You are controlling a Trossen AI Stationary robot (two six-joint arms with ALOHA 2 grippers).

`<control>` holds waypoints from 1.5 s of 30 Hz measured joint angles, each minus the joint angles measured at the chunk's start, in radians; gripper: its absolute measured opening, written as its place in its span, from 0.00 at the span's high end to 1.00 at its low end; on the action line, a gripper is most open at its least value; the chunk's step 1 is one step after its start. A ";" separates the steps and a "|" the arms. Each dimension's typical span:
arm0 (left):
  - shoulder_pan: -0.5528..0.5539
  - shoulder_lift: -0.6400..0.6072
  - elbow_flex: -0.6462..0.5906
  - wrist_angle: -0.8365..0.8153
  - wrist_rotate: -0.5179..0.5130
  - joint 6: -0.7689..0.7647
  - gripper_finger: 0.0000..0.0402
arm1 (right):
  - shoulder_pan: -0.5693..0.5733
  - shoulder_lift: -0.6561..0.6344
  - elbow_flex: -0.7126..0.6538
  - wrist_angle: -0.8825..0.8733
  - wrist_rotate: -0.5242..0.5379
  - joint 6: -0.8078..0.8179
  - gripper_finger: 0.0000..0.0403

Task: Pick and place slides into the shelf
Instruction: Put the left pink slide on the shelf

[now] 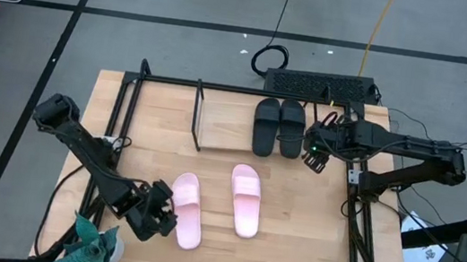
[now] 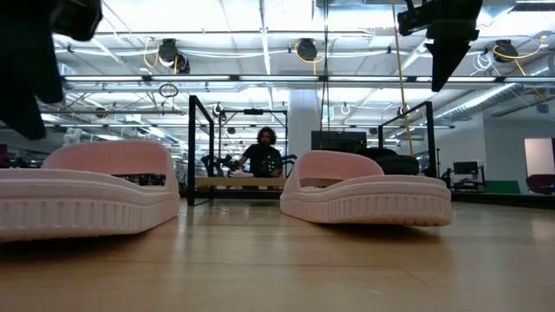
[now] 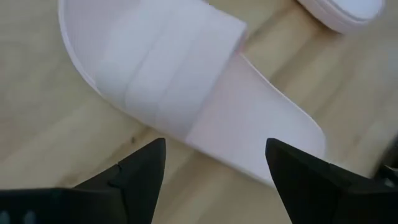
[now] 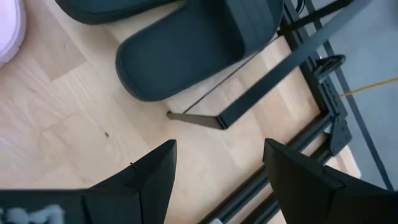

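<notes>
- High view: two pale pink slides lie on the counter in front of the shelf (image 1: pixel 217 120), only a short way from it. The left pink slide (image 1: pixel 186 209) has its long axis running toward the shelf, slightly slanted, and the left gripper (image 1: pixel 161 214) sits just beside its outer edge, far nearer than the other arm. The right pink slide (image 1: pixel 244 199) lies alongside, toward the middle of the counter. The two black slides (image 1: pixel 277 126) already sit side by side at the shelf's right end, with the right gripper (image 1: pixel 317 151) just beside them.
- Low view: both pink slides rest flat on the counter; the shelf's rods stand behind them, and a person sits beyond the table.
- Left wrist view: the left arm's fingers (image 3: pixel 140 171) are spread apart, and the pink slide's strap and footbed lie straight ahead between them, its long axis crossing their gap at a slant. A grasp looks close; nothing is held.
- Right wrist view: the right arm's fingers (image 4: pixel 155 168) are also apart and empty, above bare counter beside the nearer black slide (image 4: pixel 186 56) and the shelf's rods.
</notes>
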 joint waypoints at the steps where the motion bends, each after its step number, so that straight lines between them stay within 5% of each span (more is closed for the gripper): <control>1: 0.008 0.005 0.000 -0.004 -0.003 0.011 0.31 | 0.000 0.000 0.000 0.008 0.000 -0.007 0.43; 11: 0.108 0.081 0.001 -0.005 0.029 0.186 0.31 | 0.000 0.000 0.000 0.070 0.000 -0.044 0.43; 23: 0.140 0.123 0.003 -0.043 0.028 0.195 0.35 | 0.000 0.000 0.000 0.074 0.000 -0.044 0.43; 40: 0.151 0.122 0.001 -0.117 -0.041 0.224 0.97 | 0.000 0.000 0.000 0.123 0.002 -0.067 0.43; 45: 0.150 0.122 0.057 -0.163 -0.058 0.228 0.99 | 0.000 0.000 0.000 0.151 0.002 -0.071 0.43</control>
